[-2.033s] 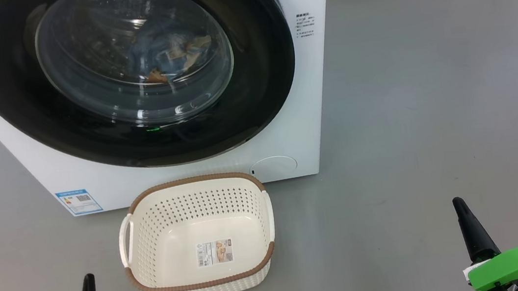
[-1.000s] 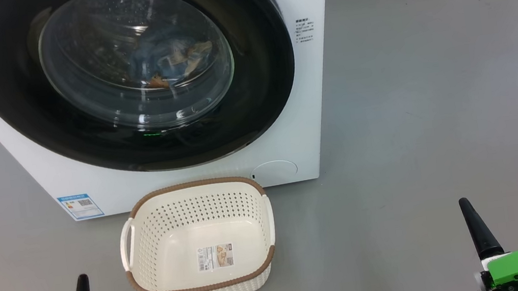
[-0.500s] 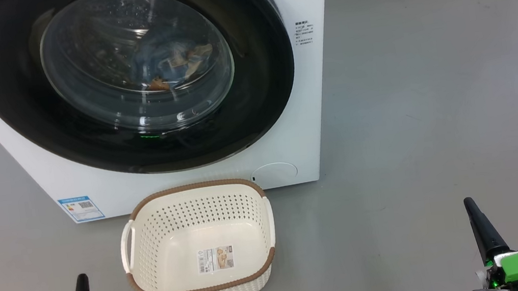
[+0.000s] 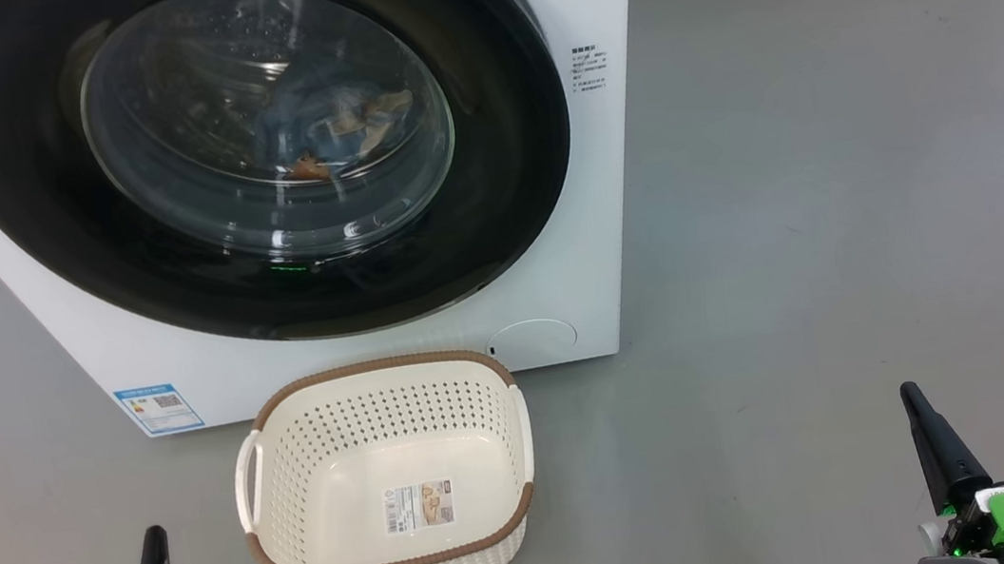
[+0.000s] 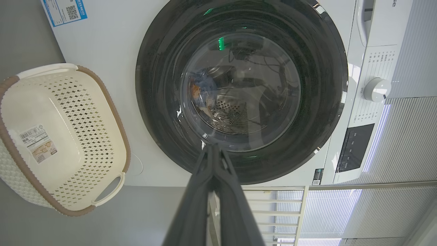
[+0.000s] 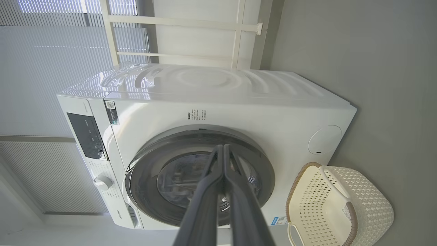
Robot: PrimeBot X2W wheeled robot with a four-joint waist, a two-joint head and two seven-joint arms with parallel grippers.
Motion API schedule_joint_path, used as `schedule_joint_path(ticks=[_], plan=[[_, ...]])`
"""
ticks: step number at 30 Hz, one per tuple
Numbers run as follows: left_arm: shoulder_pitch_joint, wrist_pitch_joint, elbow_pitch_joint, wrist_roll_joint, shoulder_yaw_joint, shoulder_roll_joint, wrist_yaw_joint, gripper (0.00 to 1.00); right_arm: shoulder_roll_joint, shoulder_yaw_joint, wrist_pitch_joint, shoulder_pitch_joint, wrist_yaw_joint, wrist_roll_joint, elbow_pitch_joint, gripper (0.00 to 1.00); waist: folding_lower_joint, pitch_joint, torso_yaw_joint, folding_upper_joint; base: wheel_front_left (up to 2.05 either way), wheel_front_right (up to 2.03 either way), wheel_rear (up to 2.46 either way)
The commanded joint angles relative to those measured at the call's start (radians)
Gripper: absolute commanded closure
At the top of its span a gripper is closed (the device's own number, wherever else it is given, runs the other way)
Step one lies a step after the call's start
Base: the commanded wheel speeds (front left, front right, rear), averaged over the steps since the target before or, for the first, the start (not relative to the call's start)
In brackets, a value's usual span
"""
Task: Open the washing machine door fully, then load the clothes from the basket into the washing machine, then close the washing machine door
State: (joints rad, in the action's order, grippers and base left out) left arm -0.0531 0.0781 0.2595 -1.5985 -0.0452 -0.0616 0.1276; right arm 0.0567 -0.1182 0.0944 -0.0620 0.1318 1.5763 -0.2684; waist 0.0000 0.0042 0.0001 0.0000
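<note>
Behind the shut washing machine door (image 4: 194, 195) (rigid, probably best taken at its rim) lie soft, light clothes (image 4: 330, 126), the basket (image 4: 378, 365) empty, left hand (image 4: 153, 543) and right hand (image 4: 912, 402) clenched empty.

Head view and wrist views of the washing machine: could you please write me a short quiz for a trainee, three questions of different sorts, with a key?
1. True or false: the small cream-white perforated plastic basket with the brown woven rim holds no clothes.
2. Fill in: the left gripper and the right gripper, each with two long dark fingers, are both ____.
3. Where are the light blue printed clothes? A: in the basket. B: behind the glass of the large round glossy black washing machine door. C: in the right gripper.
Key: 1 true; 2 shut; 3 B.
</note>
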Motion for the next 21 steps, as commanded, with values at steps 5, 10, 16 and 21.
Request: schedule_joint_path(ticks=[5,10,16,21], plan=[[-0.053,0.012,-0.015,-0.034,-0.04,-0.009,0.003,1.0,0.0,0.012,0.013,-0.045,-0.001,0.039,0.024,1.0,0.0,-0.001,0.0,0.0,0.0,0.0,0.0],[-0.053,0.014,-0.015,-0.032,-0.042,-0.008,0.003,1.0,-0.001,0.011,0.013,-0.045,-0.001,0.038,0.024,1.0,0.0,-0.001,0.0,0.0,0.0,0.0,0.0],[-0.053,0.015,-0.015,-0.03,-0.044,-0.006,0.003,1.0,-0.001,0.011,0.014,-0.045,-0.001,0.038,0.024,1.0,0.0,-0.001,0.0,0.0,0.0,0.0,0.0],[-0.053,0.017,-0.015,-0.029,-0.046,-0.005,0.003,1.0,-0.002,0.01,0.014,-0.045,-0.001,0.037,0.024,1.0,0.0,-0.001,0.0,0.0,0.0,0.0,0.0]])
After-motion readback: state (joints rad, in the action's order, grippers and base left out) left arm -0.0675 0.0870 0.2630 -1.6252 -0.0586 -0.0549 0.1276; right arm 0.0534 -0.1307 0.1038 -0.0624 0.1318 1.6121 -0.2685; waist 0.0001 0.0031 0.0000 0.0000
